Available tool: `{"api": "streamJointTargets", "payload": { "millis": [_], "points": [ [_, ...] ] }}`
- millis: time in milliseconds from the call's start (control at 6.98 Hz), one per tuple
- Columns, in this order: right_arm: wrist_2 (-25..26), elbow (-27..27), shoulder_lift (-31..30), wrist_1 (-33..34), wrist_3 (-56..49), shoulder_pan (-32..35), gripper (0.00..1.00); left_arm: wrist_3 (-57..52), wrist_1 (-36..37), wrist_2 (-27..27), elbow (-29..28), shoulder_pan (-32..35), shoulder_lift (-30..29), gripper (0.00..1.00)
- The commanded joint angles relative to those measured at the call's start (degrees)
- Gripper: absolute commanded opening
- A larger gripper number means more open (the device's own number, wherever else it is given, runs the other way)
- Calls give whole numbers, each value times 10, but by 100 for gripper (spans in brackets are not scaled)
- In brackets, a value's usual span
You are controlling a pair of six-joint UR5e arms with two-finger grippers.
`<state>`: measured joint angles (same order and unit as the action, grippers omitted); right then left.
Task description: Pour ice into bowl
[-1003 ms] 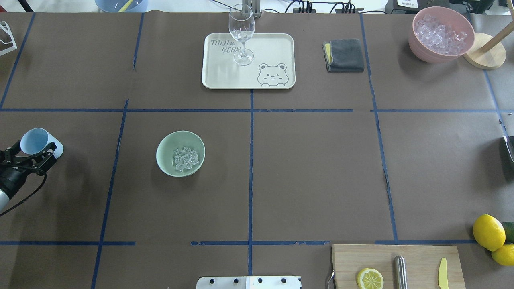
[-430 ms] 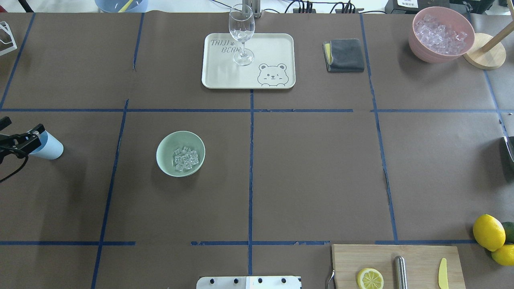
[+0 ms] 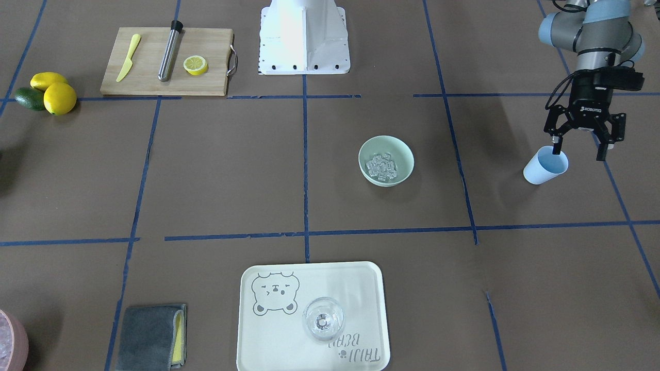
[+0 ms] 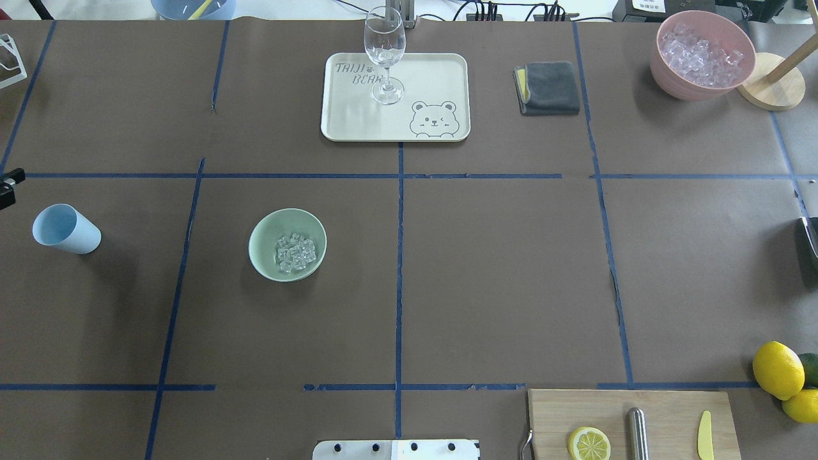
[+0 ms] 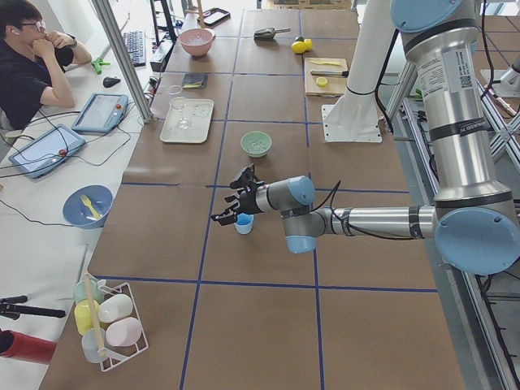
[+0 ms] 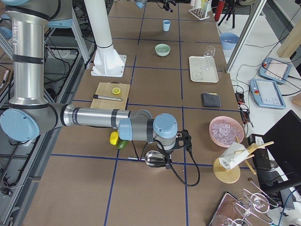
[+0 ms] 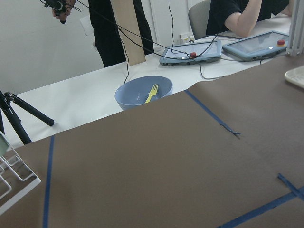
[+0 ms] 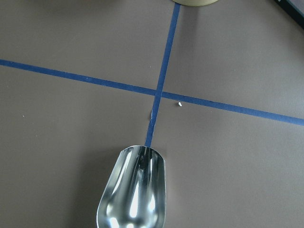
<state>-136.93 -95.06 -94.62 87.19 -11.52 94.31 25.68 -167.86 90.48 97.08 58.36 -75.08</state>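
The table (image 4: pixel 498 268) is covered in brown paper and divided by blue tape lines. The left arm (image 3: pixel 593 36) is hung over the table's left edge. The left gripper (image 3: pixel 578 153) is held just above the cup (image 4: pixel 64 229), with the jaws spread wide and nothing between them. The right arm (image 6: pixel 94 117) is stretched low along the right edge. Whether the right gripper (image 6: pixel 165 162) is clamped or spread cannot be told, since it is seen only from the side. A steel scoop (image 8: pixel 133 194) is seen right under its wrist camera.

A board (image 4: pixel 668 421) is laid at the near edge, towards the right corner, and carries a lemon half (image 4: pixel 588 443), a steel rod (image 4: pixel 637 433) and a yellow knife (image 4: pixel 703 434). A tray (image 4: pixel 434 76) is set at the middle of the far edge, with a glass (image 4: pixel 385 57) upright on it. A pink bowl (image 4: pixel 671 83) of crushed ice is placed in the far right corner. A folded grey cloth (image 4: pixel 553 86) is laid between it and the tray.

The bowl (image 4: pixel 262 246) is placed in the left half, about midway between the near and far edges and well apart from the rest. The cup is stood upright near the left edge, and one tape line is run between it and the bowl. Two lemons (image 4: pixel 778 369) and a lime (image 4: pixel 810 367) are grouped at the right edge, just beside the board.

The ice (image 4: pixel 295 251) is heaped inside the bowl.
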Motion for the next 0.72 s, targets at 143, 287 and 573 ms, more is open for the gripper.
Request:
{"api": "streamJointTargets", "payload": {
  "millis": [143,287,573],
  "points": [
    [-1,-63,0,-1,66,-1,100,-214,314,234,50,250,-69,100],
    [-10,-71,2,2,70,-2,100,-219,449,278,50,298,-114,100],
    [-50,-70,20,9,69,-6,100,-266,699,284,16,308,-178,100]
  ]
}}
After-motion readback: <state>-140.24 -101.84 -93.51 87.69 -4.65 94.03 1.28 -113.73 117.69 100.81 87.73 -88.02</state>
